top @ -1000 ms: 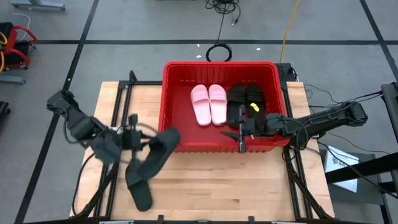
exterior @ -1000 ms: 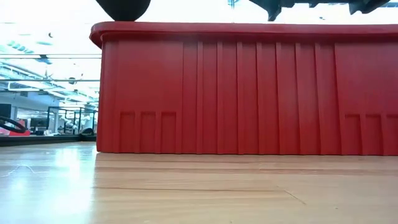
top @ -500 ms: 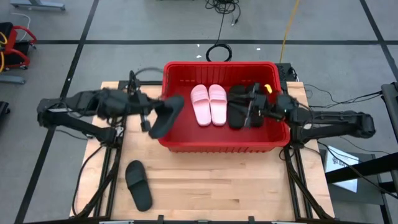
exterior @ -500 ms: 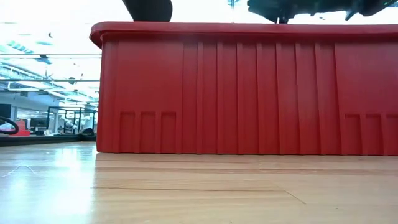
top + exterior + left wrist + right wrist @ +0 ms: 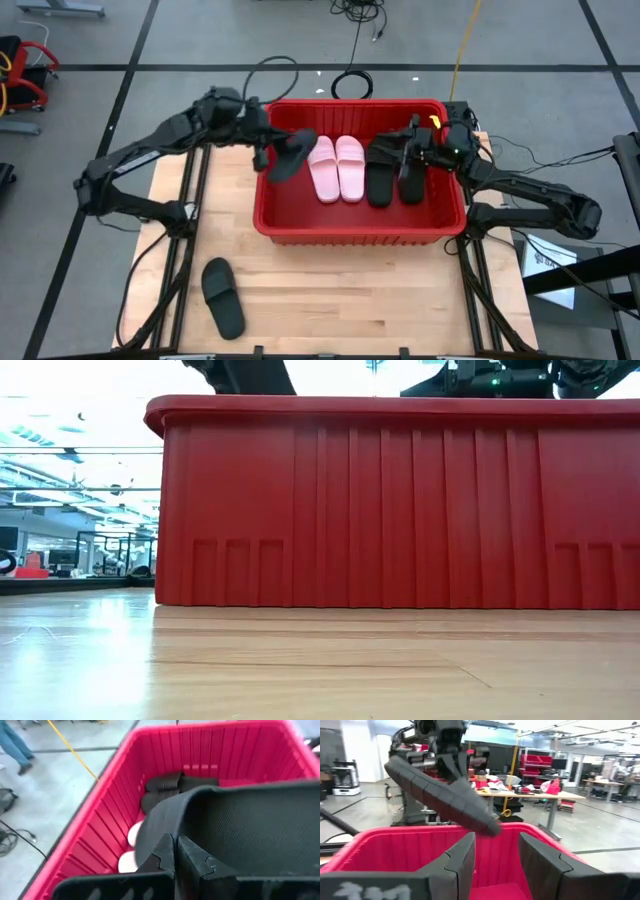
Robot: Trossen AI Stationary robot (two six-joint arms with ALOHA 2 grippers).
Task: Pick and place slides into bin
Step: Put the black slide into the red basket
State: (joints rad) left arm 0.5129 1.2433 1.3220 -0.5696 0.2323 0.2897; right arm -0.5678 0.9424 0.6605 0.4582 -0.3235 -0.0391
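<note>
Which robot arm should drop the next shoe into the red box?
The left. Its hand already holds a black slide sandal over the big red plastic bin. The right hand is open and holds nothing.

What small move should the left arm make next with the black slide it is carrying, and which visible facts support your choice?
Probably lower and release. The left gripper holds a black slide over the red bin's left end, where bare floor shows beside the pink pair. The right gripper sits over the black pair at the far end, out of the way. One more black slide waits on the table.
</note>
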